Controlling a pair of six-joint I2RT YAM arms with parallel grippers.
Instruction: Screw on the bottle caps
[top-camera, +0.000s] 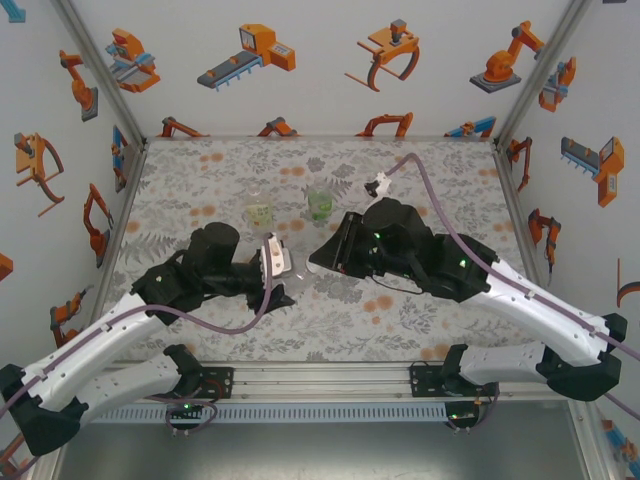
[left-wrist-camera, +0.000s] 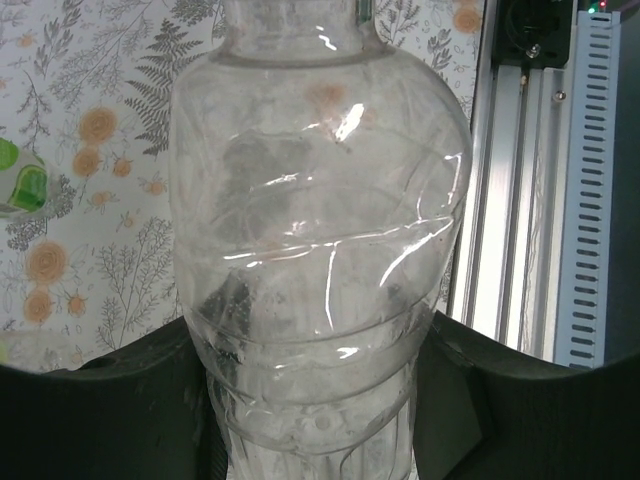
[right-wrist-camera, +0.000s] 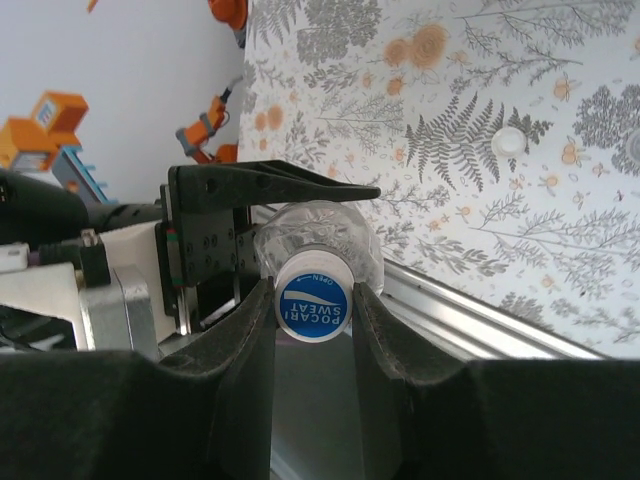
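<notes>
Two claws: both are squeezed shut, one at each end of the same bottle.
Right claw (right-wrist-camera: 313, 298): two smooth, curved black fingers pinch the cap from both sides.
Cap (right-wrist-camera: 312, 308): small, round, hard plastic. It has a flat blue top with white letters and a white edge. It sits on the mouth of the bottle, and its top faces the right wrist camera.
Left claw (left-wrist-camera: 315, 340): two dull black fingers hug the lower part of the bottle, where the rings are.
Clear bottle (left-wrist-camera: 320, 230): thin, shiny, see-through plastic with dents and creases. It has a fat round body, rings near the bottom and a narrow neck.
Which way it points: the bottle lies on its side. Its long way runs from the left claw to the right claw, with the neck at the right claw.
Where it is: between the two claws, held up in the air, well above the table (top-camera: 420, 180).
Loose cap (right-wrist-camera: 509, 141): small, white and round, lying flat on the table, well apart from the claws.
Green bottle (top-camera: 321, 205): stands upright farther back, near the middle.
Pale bottle (top-camera: 259, 213): stands upright near the green one, on its left.
Table top: flat, printed with grey leaves and orange flowers.
</notes>
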